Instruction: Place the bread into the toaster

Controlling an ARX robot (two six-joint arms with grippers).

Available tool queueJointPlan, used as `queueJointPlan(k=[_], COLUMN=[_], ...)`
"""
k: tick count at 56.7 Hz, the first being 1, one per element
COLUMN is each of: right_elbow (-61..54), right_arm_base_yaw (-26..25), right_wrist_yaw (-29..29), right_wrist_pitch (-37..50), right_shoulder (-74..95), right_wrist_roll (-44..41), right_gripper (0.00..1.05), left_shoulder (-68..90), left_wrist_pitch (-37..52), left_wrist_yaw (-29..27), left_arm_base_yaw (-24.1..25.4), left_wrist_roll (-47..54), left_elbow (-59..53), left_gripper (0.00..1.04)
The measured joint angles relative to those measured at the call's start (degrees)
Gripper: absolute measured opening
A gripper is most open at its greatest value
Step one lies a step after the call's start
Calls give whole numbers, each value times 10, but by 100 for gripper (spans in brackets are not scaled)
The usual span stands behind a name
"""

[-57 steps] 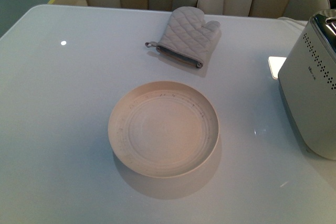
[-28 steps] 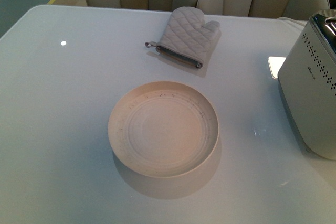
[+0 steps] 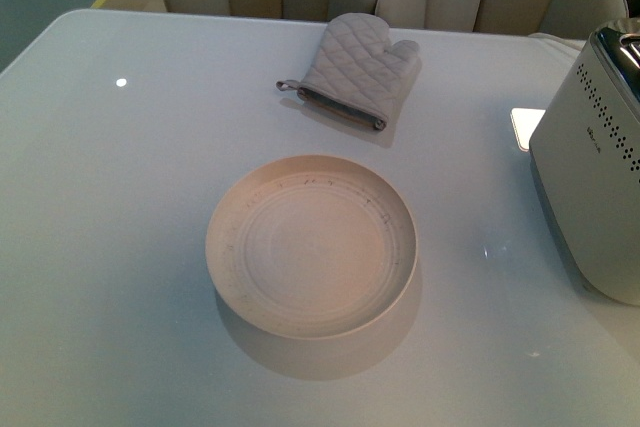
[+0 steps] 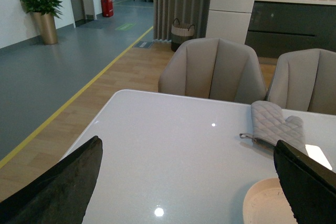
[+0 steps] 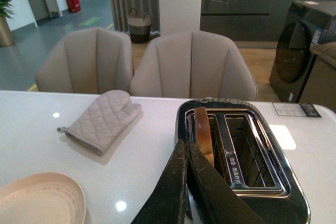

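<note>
Bread seen edge-on in right wrist view: brown crust, pale tan crumb, standing upright in one of the two slots of the toaster, other slot empty; toaster boxy, off-white, chrome top, dotted perforations, at right edge of desk. Cream plate at desk centre with nothing in it, quilted grey oven mitt beyond it. Right end effector closed to a narrow point just above toaster, holding nothing; left end effector spread wide over desk, empty.

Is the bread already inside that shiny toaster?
Yes: a brown-crusted bread slice stands upright in one slot of the chrome-topped toaster; the other slot is empty.
</note>
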Motion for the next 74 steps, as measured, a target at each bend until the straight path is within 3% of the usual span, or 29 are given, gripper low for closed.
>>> queueJointPlan(k=[43, 50, 68, 74], right_elbow=[0, 0, 0, 0], right_arm_base_yaw=[0, 1, 1, 1], right_wrist_yaw=[0, 0, 0, 0], right_wrist_pitch=[-149, -244, -250, -250], right_shoulder=[-151, -233, -250, -250], right_wrist_roll=[0, 0, 0, 0], right_gripper=[2, 2, 2, 21], left_shoulder=[0, 0, 0, 0], left_wrist_pitch=[0, 0, 0, 0], left_wrist_yaw=[0, 0, 0, 0], left_arm_base_yaw=[0, 0, 0, 0], left_wrist_roll=[0, 0, 0, 0], left_elbow=[0, 0, 0, 0], left_gripper=[97, 97, 97, 97])
